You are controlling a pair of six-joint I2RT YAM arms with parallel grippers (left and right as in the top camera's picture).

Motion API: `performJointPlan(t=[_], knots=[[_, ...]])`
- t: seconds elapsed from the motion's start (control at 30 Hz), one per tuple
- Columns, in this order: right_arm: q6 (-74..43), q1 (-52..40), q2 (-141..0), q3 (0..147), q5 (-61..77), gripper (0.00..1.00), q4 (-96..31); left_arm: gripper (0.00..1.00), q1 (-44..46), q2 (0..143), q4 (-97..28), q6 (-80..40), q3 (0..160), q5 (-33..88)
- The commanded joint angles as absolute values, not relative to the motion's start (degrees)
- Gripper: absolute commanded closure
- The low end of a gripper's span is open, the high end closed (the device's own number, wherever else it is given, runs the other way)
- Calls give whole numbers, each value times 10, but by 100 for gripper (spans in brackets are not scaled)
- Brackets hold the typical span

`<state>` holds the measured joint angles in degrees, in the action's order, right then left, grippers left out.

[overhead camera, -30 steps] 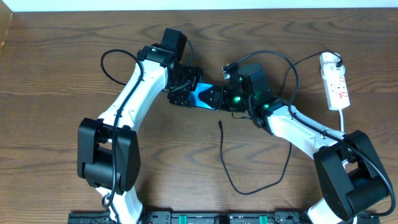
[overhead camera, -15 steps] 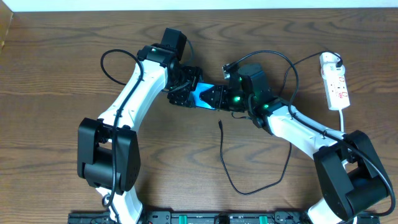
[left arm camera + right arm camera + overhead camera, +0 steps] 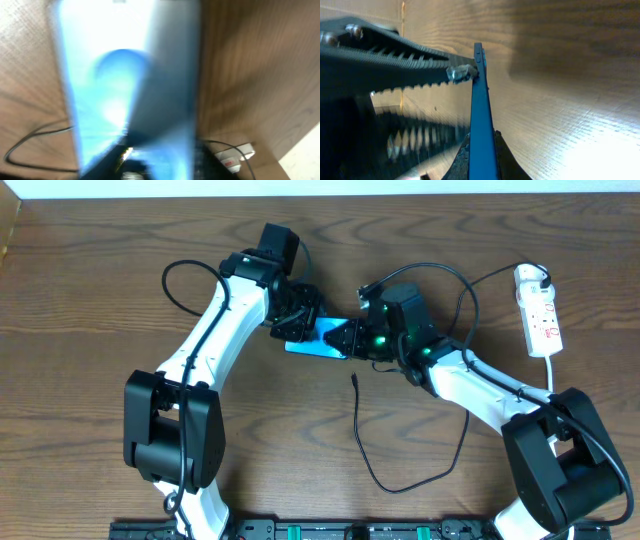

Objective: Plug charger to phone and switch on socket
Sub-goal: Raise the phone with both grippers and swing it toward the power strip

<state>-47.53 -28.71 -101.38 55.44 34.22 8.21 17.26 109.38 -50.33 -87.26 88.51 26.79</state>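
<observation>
While the slim, stiff, likely slippery phone point(image 3: 320, 341) is pinched by the left gripper point(image 3: 300, 330), the right gripper point(image 3: 348, 340) is seen closed on it; an edge hold is advised.

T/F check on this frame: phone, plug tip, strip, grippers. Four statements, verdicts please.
1. The plug tip is in the phone. False: it lies on the table, apart from the phone.
2. The phone is between the left gripper and the right gripper. True.
3. The strip lies on the robot's left. False: it is on the robot's right.
4. The phone's screen shows blue. True.
</observation>
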Motion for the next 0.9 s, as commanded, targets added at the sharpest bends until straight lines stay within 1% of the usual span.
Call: performJointPlan(t=[0.0,0.03,0.07,0.1,0.33,0.47,0.67,0.77,0.87], knots=[[-471,-288,-1014,563,333,99,92,54,172,1077,-516,-871,889,279],[-471,-287,-1014,563,333,99,92,31,172,1077,-516,-871,889,279],[-471,-285,-1014,563,333,99,92,17,172,1077,-516,-870,889,279],[-471,-283,-1014,563,333,99,92,13,172,1077,-515,-866,889,278],[-471,-237,-1014,563,333,99,88,12,162,1076,-503,-792,890,279],[-522,-201,-1014,563,333,99,88,12,162,1073,-479,-755,890,272],[-709,-149,-1014,563,341,99,88,12,162,1055,-438,-739,890,199],[-829,-133,-1014,563,364,99,91,12,162,1046,-410,-730,890,196],[-912,-128,-1014,563,386,99,114,12,162,1042,-385,-729,890,196]])
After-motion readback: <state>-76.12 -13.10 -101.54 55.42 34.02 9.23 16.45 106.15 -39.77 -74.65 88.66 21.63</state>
